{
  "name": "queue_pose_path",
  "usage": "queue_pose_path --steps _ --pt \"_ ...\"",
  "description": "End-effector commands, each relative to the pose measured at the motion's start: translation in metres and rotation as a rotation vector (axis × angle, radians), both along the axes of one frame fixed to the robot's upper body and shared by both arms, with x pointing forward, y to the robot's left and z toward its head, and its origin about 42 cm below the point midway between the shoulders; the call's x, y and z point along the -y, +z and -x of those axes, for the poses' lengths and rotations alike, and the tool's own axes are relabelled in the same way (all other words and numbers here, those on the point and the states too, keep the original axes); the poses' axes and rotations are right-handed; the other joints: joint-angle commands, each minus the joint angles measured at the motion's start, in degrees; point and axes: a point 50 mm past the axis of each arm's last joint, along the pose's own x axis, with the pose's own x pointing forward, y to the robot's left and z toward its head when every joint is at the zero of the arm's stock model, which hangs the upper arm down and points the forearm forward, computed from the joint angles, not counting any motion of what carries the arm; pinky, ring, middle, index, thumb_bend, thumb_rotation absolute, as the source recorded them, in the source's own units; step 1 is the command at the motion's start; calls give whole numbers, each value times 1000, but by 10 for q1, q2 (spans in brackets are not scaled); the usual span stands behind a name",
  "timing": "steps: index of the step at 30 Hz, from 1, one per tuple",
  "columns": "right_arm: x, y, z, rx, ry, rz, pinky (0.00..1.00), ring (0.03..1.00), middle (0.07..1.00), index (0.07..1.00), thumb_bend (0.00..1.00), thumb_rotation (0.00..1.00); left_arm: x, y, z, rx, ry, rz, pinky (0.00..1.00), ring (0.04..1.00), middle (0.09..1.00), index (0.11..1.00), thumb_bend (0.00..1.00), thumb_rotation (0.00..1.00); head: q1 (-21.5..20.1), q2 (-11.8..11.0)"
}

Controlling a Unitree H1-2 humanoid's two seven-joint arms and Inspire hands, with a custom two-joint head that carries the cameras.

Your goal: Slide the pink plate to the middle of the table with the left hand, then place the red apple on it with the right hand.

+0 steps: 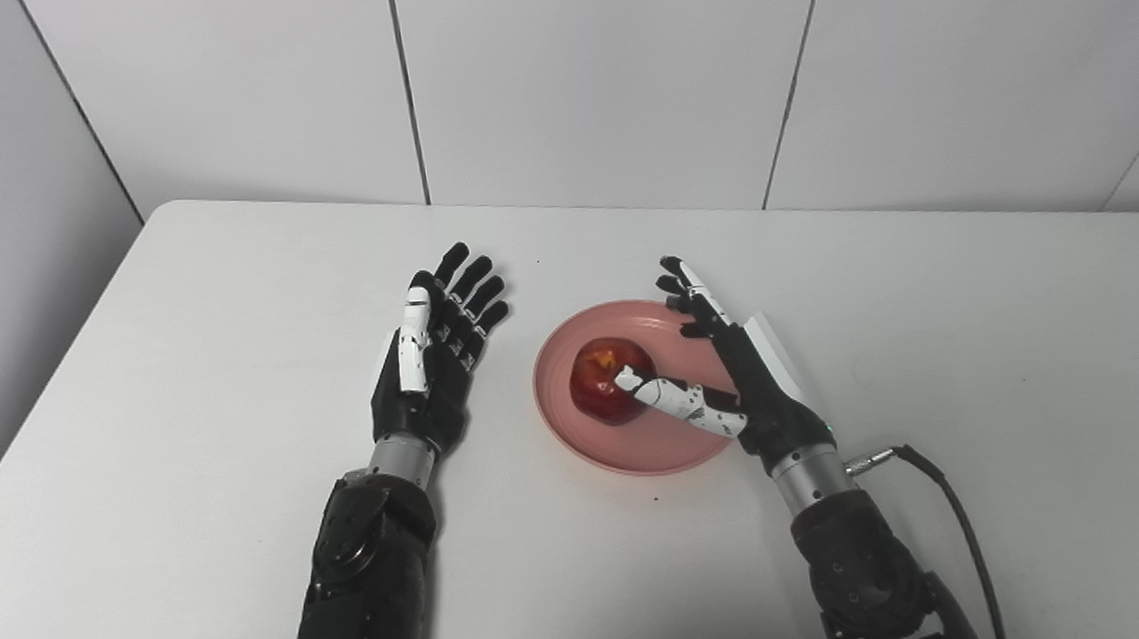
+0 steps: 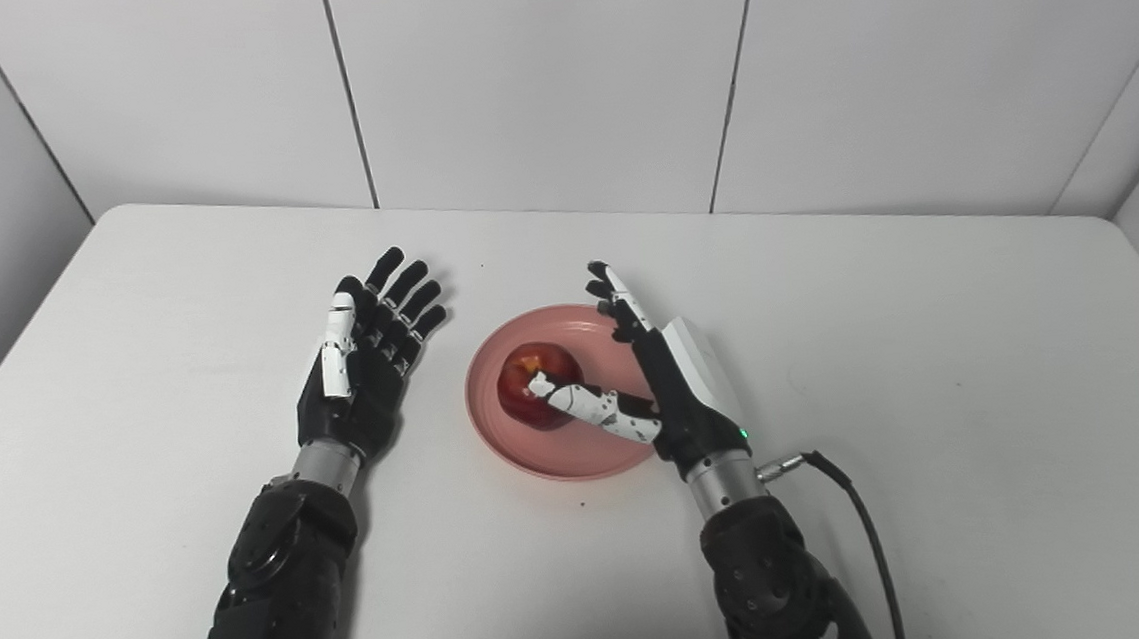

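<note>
Red apple (image 1: 611, 380), yellow-flecked, sits on pink plate (image 1: 578, 439); both hands released.

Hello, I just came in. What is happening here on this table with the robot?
A humanoid robot is finishing a small task at a white table. The pink plate sits near the middle of the table, and the red apple lies on it. The right hand is open beside the apple, fingers stretched over the plate's right side, its thumb at the fruit; whether the thumb touches it is unclear. The left hand is open too, palm up, left of the plate and holding nothing.
</note>
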Motion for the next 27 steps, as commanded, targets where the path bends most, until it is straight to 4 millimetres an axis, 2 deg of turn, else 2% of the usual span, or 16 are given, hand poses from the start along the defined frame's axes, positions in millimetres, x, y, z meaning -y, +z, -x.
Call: queue_pose_path --steps 1,7,8,9,11,14,18,22,23,24,27 --pt "-1 26 1 154 -12 -55 813 881 908 959 1000 960 -7 -37 18 -162 21 -7 901 890 899 896 380 1000 0 1" --pt "12 35 4 171 -69 -120 834 874 901 947 1000 1000 -7 -36 18 -158 19 -11 906 893 900 896 383 1000 1 1" --pt "15 36 4 164 -78 -136 744 874 907 944 1000 1000 -6 -36 18 -158 19 -10 906 893 900 895 382 1000 1 1" --pt "17 35 5 158 -85 -148 713 874 909 943 1000 1000 -6 -36 18 -158 20 -9 906 893 899 895 382 1000 1 1" --pt "22 32 5 145 -101 -169 716 878 910 936 996 1000 -6 -36 18 -159 20 -13 908 893 899 895 382 1000 1 1" --pt "32 22 4 115 -147 -184 807 871 899 921 921 1000 -7 -36 18 -158 19 -14 906 891 896 894 383 1000 1 1" --pt "44 4 8 74 -200 -189 804 861 885 902 804 1000 -7 -36 18 -153 17 -17 908 892 895 894 382 1000 1 1" --pt "51 -13 12 3 -237 -239 810 869 880 901 747 1000 -7 -35 18 -153 17 -17 907 892 896 893 384 1000 3 2" --pt "53 -17 13 -21 -242 -262 828 885 896 910 666 1000 -6 -35 19 -152 17 -17 906 893 898 896 385 1000 3 2" --pt "54 -22 13 -46 -247 -284 831 888 899 912 652 1000 -6 -34 19 -152 17 -18 906 893 898 896 385 1000 3 2" --pt "56 -31 15 -93 -258 -316 864 886 909 917 498 1000 -7 -34 19 -152 18 -16 909 893 900 898 380 1000 3 2"
